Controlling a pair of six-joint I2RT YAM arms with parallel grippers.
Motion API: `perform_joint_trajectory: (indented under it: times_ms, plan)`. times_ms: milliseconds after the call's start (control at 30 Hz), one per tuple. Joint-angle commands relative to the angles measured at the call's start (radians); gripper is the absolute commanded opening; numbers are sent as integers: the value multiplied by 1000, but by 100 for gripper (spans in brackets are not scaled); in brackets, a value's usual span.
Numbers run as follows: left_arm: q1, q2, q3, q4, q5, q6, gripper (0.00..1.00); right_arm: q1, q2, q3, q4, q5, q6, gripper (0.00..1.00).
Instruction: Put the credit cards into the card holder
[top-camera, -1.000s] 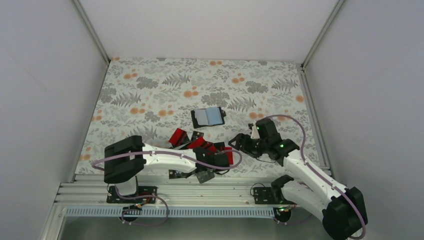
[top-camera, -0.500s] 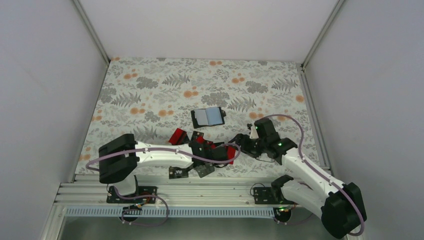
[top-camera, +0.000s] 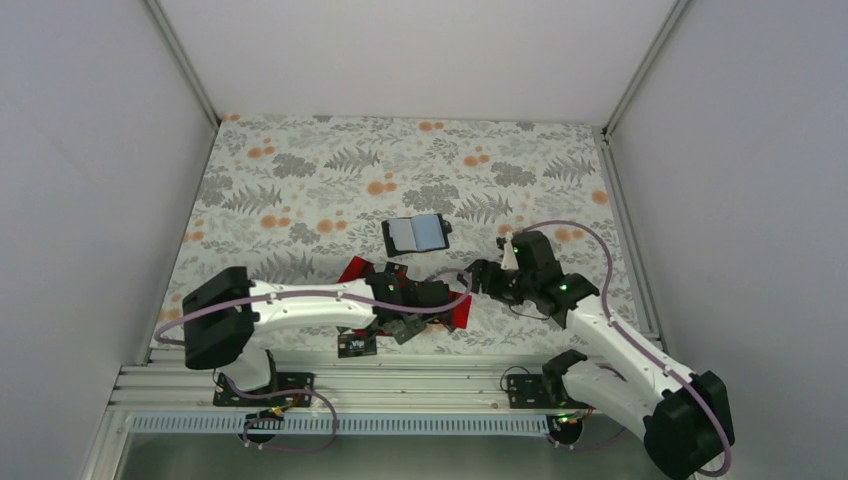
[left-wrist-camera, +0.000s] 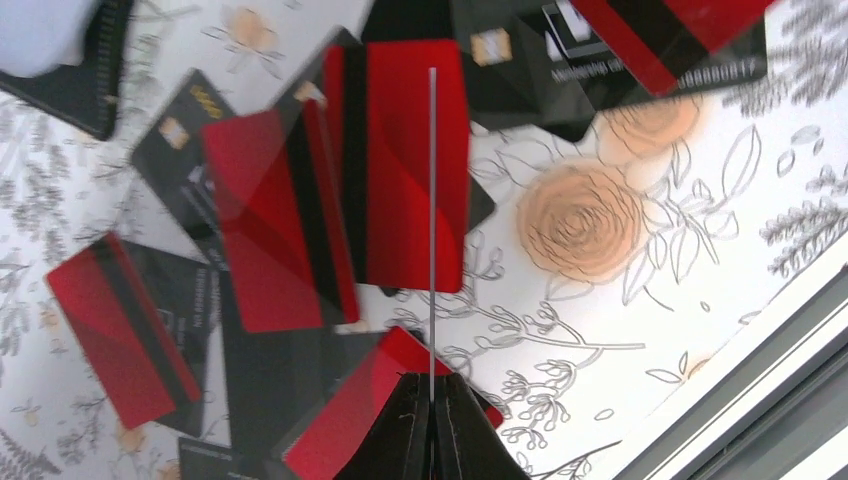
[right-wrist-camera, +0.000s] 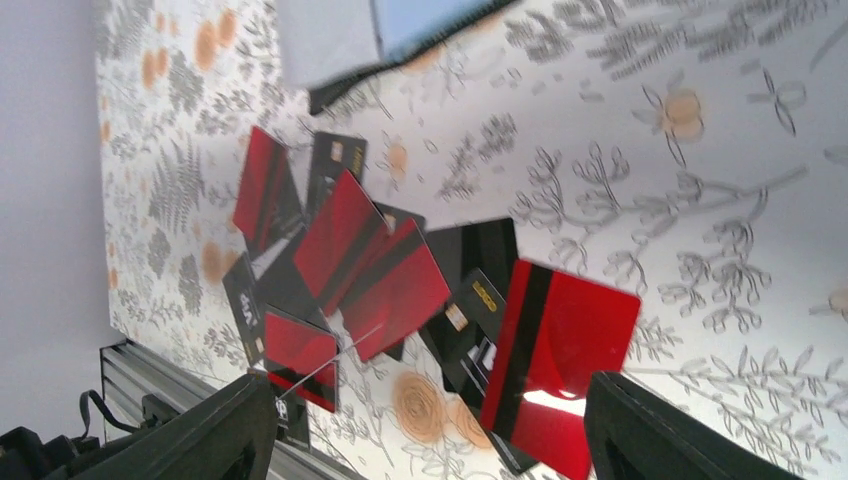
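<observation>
On the table (top-camera: 300, 180), floral-patterned top, white walls on three sides:

- Left arm (top-camera: 300, 305): reaches rightward along the near edge, its wrist over the heap of cards.
- Right arm (top-camera: 610, 335): angled in from the right, its wrist just right of the heap.
- Card holder (top-camera: 417, 234): lies opened flat at mid-table, light blue-grey inside up, beyond the heap and apart from it.
- Right gripper (right-wrist-camera: 430, 400): jaws spread wide with nothing between them, above the right side of the heap.
- Left gripper (left-wrist-camera: 432, 385): jaws pressed together on one card (left-wrist-camera: 432, 200), seen edge-on as a thin line above the heap. Its colour cannot be told.
- Credit cards (left-wrist-camera: 400, 170): red and black, overlapping in a loose heap near the front edge.
- Single black card (top-camera: 357, 345): lies alone at the near edge.
</observation>
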Motion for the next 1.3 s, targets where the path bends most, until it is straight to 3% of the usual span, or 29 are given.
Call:
perform_joint_trajectory:
  times_ms: [0,233,433,800,1067,1267]
  plan:
    - [33,-80,48,-16,-21,-65,2,9,-24,63,64,37,-52,79]
    - [154,-181,37,88,82,-95,2,9,-61,101,149,52,-145,80]
    - [304,-245,8,212,254,-50,2,6,-70,146,199,82,-198,78]
    - [547,-358,-93,431,562,-47,3,-36,51,217,281,-148,-268,79]
    - [637,-448,-166,549,697,-119,2,-124,120,217,372,-379,-272,80]
    - [697,-493,-225,613,785,-155,2,-154,186,217,459,-471,-274,80]
